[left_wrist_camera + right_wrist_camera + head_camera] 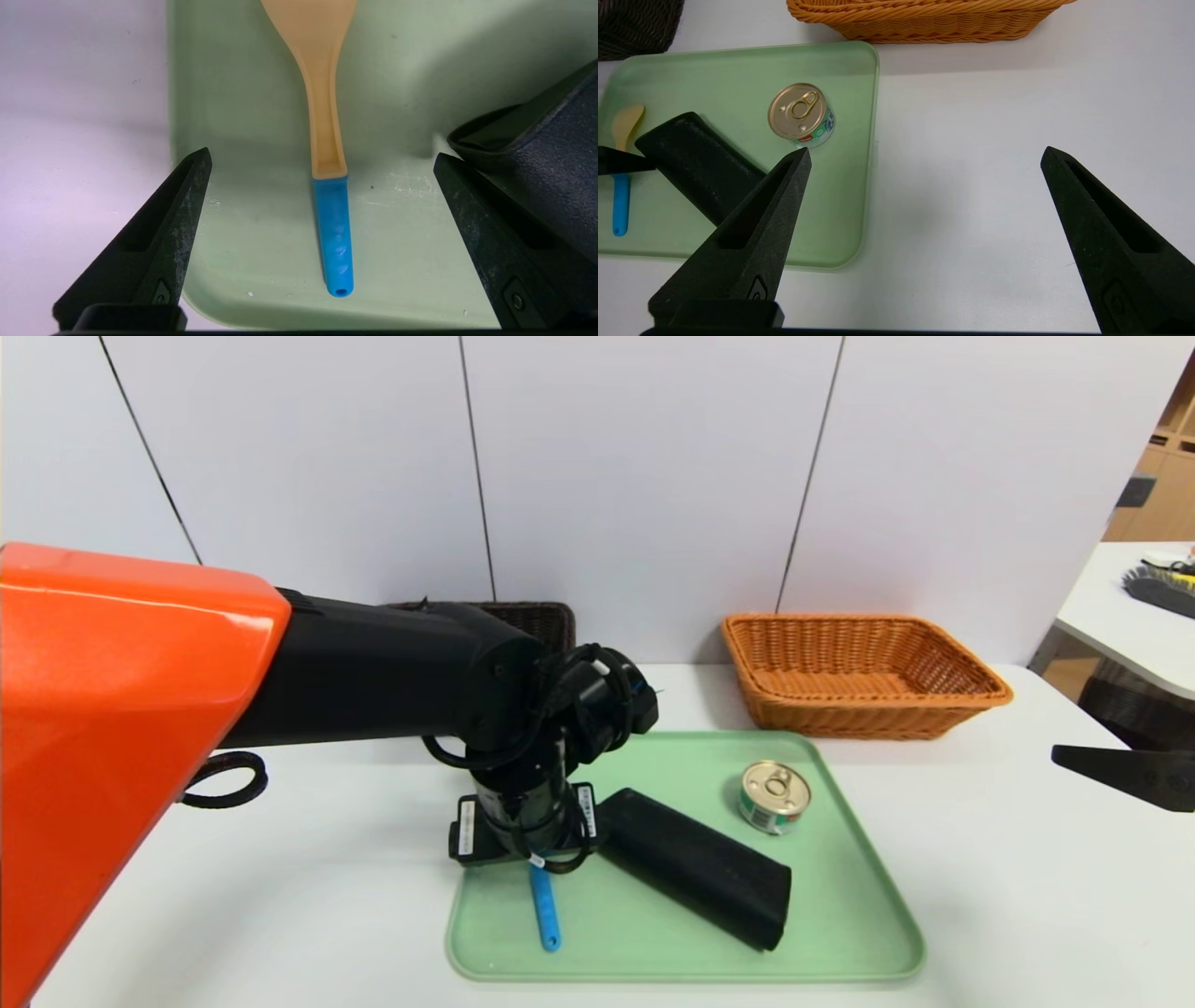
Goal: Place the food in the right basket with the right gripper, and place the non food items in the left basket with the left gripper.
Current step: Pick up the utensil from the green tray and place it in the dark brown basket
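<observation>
A green tray (pixel 840 915) holds the food, a small tin can (pixel 774 796) with a gold pull-ring lid, a long black case (pixel 695 868) and a yellow spoon with a blue handle (pixel 544 910). My left gripper (pixel 321 154) hangs open just above the tray. The spoon's handle (pixel 332 233) lies between its fingers, untouched, and the case (pixel 551 154) is beside one finger. My right gripper (pixel 927 150) is open over bare table to the right of the tray, its finger (pixel 1102 763) showing at the head view's right edge. The can (pixel 799 114) lies beyond one fingertip.
The orange right basket (pixel 840 719) stands behind the tray's far right corner. The dark left basket (pixel 537 616) is mostly hidden behind my left arm. A second white table (pixel 1120 616) with a brush stands at the far right. A wall of white panels closes off the back.
</observation>
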